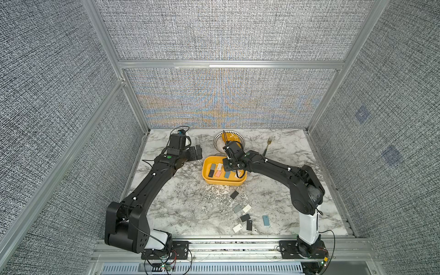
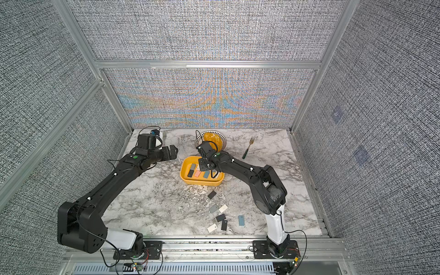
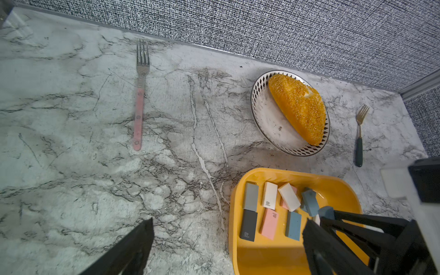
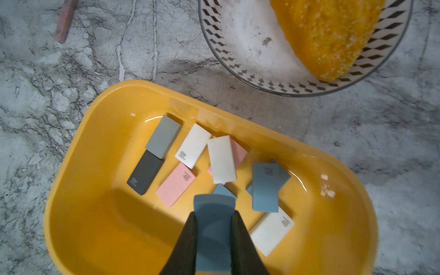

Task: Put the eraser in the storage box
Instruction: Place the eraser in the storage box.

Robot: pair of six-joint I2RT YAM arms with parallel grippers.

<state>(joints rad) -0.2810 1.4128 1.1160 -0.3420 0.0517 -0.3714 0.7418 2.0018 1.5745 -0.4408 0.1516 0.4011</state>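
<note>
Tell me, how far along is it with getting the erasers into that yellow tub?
Done: several erasers already lie in the storage box. In hand: the right gripper is shut on a blue eraser, held over the box and not yet released. Left: seven loose erasers lie on the table near its front edge. The left gripper is open and empty beside the box.

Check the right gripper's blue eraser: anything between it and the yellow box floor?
No barrier. The right gripper holds the blue eraser over the open storage box; only a loose blue eraser lies partly beneath it.
</note>
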